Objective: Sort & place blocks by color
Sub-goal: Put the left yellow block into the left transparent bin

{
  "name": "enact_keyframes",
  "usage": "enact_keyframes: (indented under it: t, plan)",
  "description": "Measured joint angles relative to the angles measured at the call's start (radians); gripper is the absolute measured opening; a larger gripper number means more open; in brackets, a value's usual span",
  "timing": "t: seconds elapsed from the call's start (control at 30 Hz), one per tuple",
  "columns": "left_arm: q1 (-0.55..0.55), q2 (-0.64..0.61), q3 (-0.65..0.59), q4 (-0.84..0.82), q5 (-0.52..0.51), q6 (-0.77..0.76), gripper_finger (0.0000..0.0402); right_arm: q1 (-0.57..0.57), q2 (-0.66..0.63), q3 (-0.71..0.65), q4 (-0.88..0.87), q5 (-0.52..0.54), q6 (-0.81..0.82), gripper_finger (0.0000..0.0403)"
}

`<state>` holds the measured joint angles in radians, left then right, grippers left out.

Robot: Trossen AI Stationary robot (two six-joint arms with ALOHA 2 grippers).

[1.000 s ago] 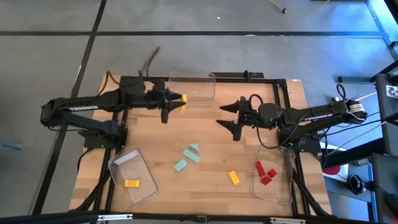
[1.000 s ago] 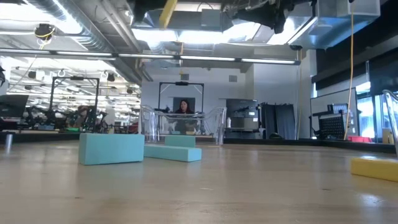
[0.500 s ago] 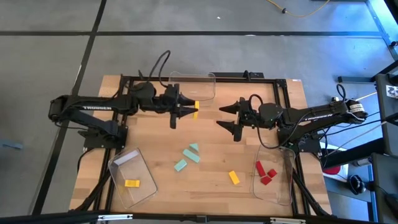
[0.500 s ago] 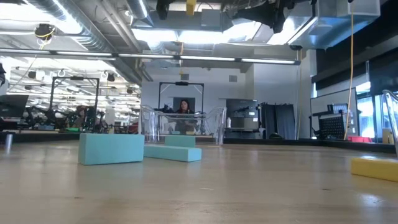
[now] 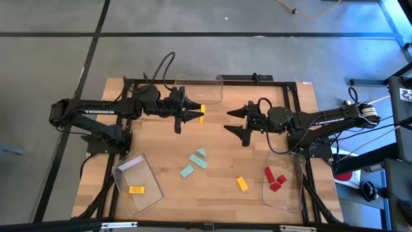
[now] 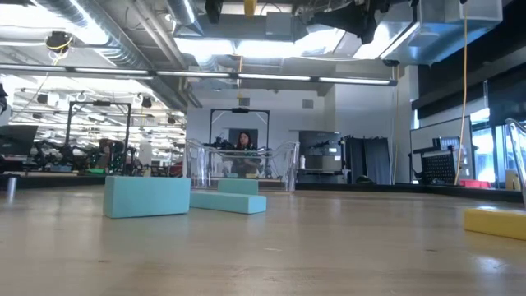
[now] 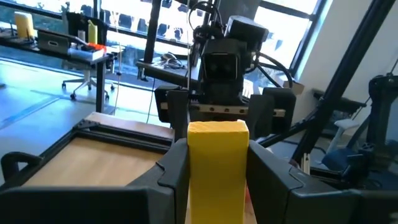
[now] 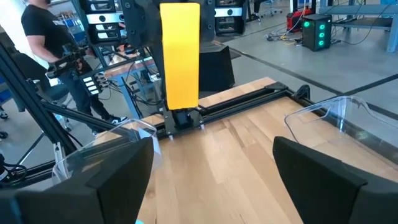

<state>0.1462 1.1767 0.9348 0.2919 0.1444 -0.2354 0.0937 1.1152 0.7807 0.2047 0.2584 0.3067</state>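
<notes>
**Yellow block aloft, claws facing**

While raised over the counter [image 5: 212, 138], left claw [image 5: 193, 114] pinches a yellow block [image 5: 202, 114] — near the empty far bin [image 5: 199, 89]. Right claw [image 5: 235, 121] — fingers spread, nothing held — faces it. Mint blocks [image 5: 196, 160] lie mid-counter.

The desk [image 5: 161, 138] has a light wooden top and stands on a grey floor [image 5: 51, 58] marked with dark lines. A yellow cable [image 5: 309, 13] lies on the floor behind it. In the low view the room is a large workshop with an open ceiling, long strip lights [image 6: 271, 78] and metal ducts [image 6: 123, 49]. A person [image 6: 244, 144] sits far behind. An office chair [image 7: 84, 84] stands near big windows [image 7: 124, 25].
</notes>
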Motion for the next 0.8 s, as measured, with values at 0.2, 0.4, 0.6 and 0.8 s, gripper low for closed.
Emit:
enact_keyframes:
  t: [0.2,0.4,0.6,0.8]
  plan:
    - [-0.043,0.0,0.0,-0.087,0.068,-0.08,0.0113,0.0,0.0,0.0,-0.002,0.0,0.0,0.0332]
    - [-0.253,0.0,0.0,-0.33,0.104,-0.248,0.0113,0.0,0.0,0.0,-0.053,0.0,-0.001,0.0332]
    - [-0.565,0.0,0.0,-0.608,0.089,-0.525,0.0113,0.0,0.0,0.0,-0.121,0.002,-0.001,0.0332]
    - [-0.843,0.0,0.0,-0.945,-0.046,-0.754,0.0113,0.0,0.0,0.0,-0.131,0.002,-0.001,0.0332]
